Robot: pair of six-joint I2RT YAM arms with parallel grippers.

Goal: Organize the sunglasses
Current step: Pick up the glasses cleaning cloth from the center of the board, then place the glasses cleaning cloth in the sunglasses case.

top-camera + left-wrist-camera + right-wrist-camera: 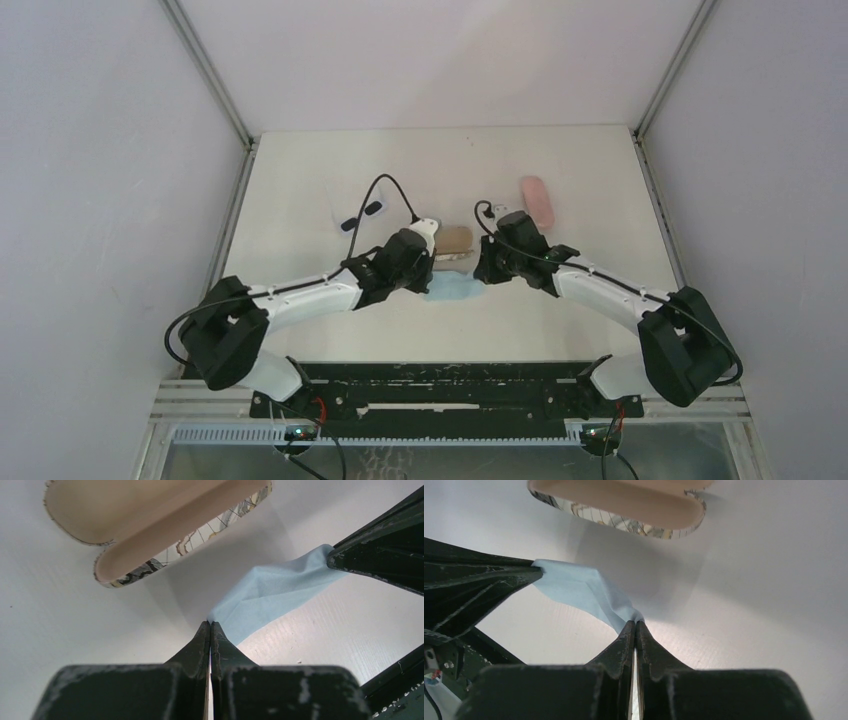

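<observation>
Top view: one pair of white-framed sunglasses [360, 216] lies far-left, well apart from both arms; no black pair found. One pink case [537, 200], one open tan case [455, 243], one light-blue cloth [452, 288]. Sunglasses probably light, stiff, scratch-prone: take by the bridge.

Left wrist: left gripper [210, 624] closed, pinching one cloth end.

Right wrist: right gripper [635, 624] clamps the other end.

Pinched between the jaws, the cloth [272, 592] is soft, matt blue fabric, creased. Left gripper [210, 624]: black, matt, scuffed grey. Beyond the jaws, the case [150, 525] has smooth beige lining; table [60, 630] matt white.
</observation>
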